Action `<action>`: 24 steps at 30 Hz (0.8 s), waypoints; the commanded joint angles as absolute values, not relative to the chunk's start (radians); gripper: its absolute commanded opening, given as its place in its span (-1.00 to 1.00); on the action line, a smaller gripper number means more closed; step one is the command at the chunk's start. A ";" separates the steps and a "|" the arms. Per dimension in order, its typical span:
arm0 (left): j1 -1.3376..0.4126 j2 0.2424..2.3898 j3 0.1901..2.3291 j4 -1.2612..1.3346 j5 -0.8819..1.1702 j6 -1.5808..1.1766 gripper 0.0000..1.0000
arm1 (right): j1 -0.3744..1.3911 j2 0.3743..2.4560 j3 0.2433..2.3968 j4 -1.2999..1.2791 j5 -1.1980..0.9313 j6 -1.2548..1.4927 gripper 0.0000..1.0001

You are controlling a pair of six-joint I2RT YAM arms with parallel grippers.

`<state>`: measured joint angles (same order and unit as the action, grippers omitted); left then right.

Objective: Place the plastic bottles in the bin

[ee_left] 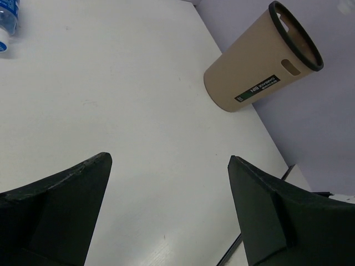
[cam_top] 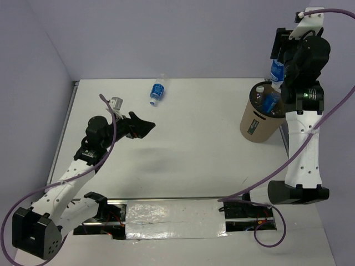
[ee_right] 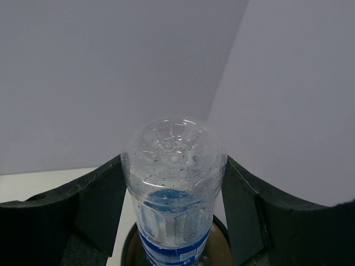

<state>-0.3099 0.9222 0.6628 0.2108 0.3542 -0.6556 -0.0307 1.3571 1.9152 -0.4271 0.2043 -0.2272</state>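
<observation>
Only the right wrist view shows the grip plainly: the right gripper (ee_right: 173, 191) pinches a blue-labelled bottle (ee_right: 173, 152) by its sides, base toward the camera, above the bin (cam_top: 255, 126). The overhead view alone shows the bin near the right edge of the table (cam_top: 194, 160), with other bottles (cam_top: 270, 103) inside. The left gripper (cam_top: 141, 123) has its fingers spread wide, empty, over open tabletop. One loose bottle (cam_top: 158, 92) lies near the far edge, well apart from the bin
</observation>
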 commanded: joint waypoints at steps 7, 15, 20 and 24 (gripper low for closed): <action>-0.249 1.002 0.670 0.304 0.471 -0.635 0.99 | -0.069 1.419 1.823 -0.448 0.248 -0.236 -0.64; -0.219 1.035 0.666 0.353 0.489 -0.650 0.99 | -0.092 1.407 1.704 -0.468 0.252 -0.206 -0.37; -0.210 1.068 0.663 0.385 0.488 -0.669 0.99 | -0.100 1.379 1.623 -0.485 0.226 -0.181 0.11; -0.198 1.110 0.690 0.382 0.465 -0.663 0.99 | -0.100 1.361 1.594 -0.492 0.195 -0.166 0.61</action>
